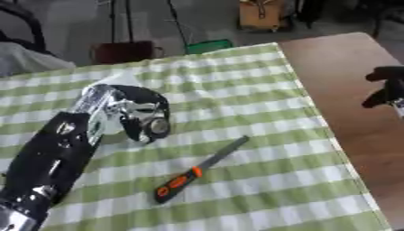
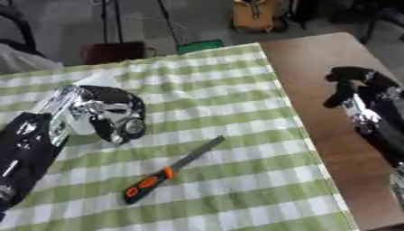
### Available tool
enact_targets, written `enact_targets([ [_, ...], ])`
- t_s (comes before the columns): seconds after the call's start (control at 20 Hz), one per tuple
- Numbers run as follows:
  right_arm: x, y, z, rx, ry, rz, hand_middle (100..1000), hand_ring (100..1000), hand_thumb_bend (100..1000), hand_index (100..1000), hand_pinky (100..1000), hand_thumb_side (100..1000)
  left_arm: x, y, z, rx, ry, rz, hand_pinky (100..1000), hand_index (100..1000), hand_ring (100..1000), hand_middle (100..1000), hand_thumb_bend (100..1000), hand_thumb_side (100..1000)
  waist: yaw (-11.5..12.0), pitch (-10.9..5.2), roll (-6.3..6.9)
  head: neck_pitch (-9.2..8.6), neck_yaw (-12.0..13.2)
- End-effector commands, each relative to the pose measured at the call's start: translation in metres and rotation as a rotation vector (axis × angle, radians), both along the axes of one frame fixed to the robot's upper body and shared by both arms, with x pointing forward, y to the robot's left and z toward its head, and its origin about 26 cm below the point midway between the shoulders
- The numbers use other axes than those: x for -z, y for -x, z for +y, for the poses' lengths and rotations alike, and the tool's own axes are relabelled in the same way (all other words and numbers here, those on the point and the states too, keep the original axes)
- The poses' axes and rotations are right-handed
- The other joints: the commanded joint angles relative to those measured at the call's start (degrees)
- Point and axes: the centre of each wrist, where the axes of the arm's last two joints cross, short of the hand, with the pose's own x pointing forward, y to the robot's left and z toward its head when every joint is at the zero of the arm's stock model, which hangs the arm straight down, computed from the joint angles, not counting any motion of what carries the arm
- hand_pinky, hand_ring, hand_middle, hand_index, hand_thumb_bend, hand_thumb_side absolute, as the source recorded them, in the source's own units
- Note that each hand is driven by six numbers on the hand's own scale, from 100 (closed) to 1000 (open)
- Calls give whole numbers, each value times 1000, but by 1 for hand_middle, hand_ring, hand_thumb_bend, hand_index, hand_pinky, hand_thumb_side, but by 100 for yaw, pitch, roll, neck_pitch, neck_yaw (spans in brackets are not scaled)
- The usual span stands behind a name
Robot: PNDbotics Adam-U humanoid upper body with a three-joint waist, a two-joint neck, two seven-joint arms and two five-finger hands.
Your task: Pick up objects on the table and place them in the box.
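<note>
Orange-handled file (image 1: 197,172) flat on checked cloth (image 1: 260,90), left robot hand (image 1: 142,115) open just beside, right robot hand (image 2: 351,88) unclear.

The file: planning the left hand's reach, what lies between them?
Nothing: only bare checked cloth between left hand and file, clearest in the left eye view.

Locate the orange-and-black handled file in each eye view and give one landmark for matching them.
Left eye view: file lies diagonally at lower centre on the green checked cloth, below and right of the left robot hand.
Right eye view: file sits lower, left of centre.
Shared landmark: the cloth's right edge meeting the brown table.
</note>
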Motion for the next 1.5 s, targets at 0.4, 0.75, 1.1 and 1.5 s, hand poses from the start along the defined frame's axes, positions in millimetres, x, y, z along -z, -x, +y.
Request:
enact_targets([
  [0.4, -9, 3, -3, 1, 18, -27, 712, 533, 209, 793, 584, 618, -76, 4, 33, -87, 51, -164, 1000, 719, 889, 879, 229, 146, 46, -132, -50, -6, -30],
  [0.75, -8, 3, -3, 3, 17, -27, 712, 532, 211, 793, 584, 618, -59, -3, 62, -279, 25, -174, 1000, 728, 889, 883, 246, 152, 59, -127, -64, -12, -43],
  [1.1, -8, 3, -2, 2, 15, -26, 712, 532, 212, 793, 583, 617, -43, -6, 68, -417, 40, -257, 1000, 753, 883, 885, 216, 160, 72, -116, -92, -9, -46],
  [1.5, -7, 4, -2, 4, 12, -24, 713, 531, 212, 793, 583, 618, -8, -10, 84, -548, 35, -295, 1000, 920, 887, 906, 367, 583, 78, -113, -102, -10, -55],
])
